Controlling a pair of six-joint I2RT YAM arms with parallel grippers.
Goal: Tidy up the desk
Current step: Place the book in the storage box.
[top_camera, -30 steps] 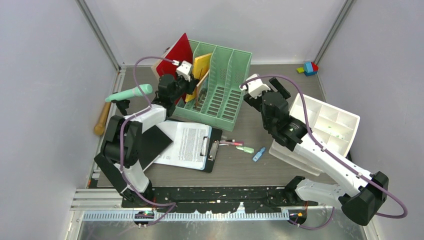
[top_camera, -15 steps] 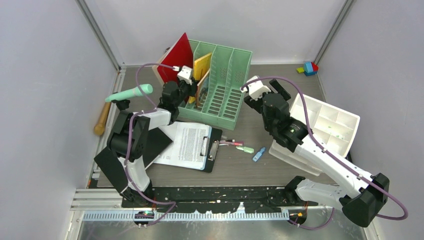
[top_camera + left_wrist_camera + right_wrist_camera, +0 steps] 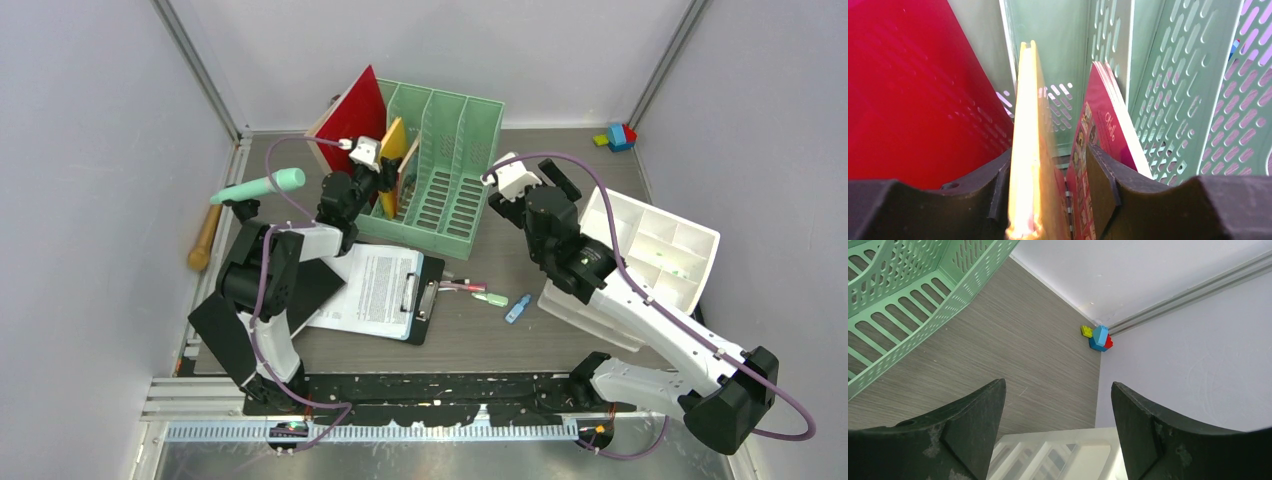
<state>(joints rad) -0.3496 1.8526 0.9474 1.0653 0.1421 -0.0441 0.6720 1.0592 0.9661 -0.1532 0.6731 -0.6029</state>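
Observation:
The desk (image 3: 500,345) is a grey-brown wood-grain top, also in the right wrist view (image 3: 998,335). My left gripper (image 3: 384,176) reaches into the second slot from the left of the mint-green file rack (image 3: 450,170). In the left wrist view my left gripper (image 3: 1049,148) has its jaws partly open at a yellow book (image 3: 1025,125) and a pink booklet (image 3: 1103,115), both standing in the rack (image 3: 1168,75). The yellow book (image 3: 394,140) stands nearly upright. My right gripper (image 3: 556,182) is open and empty above the desk, between the rack and the white drawer unit (image 3: 655,250); its jaws (image 3: 1058,385) are wide apart.
A red folder (image 3: 352,112) leans on the rack's left side (image 3: 913,90). A clipboard with paper (image 3: 375,290) and a black folder (image 3: 305,285) lie near the left arm. Pens and markers (image 3: 490,298) lie mid-desk. Toy bricks (image 3: 618,137) sit in the far right corner (image 3: 1098,337). A mint-handled tool (image 3: 262,186) and a wooden handle (image 3: 205,240) lie at the left.
My left gripper has moved only slightly in the rack slot, and the yellow book has swung from leaning to nearly upright. The right arm has barely moved.

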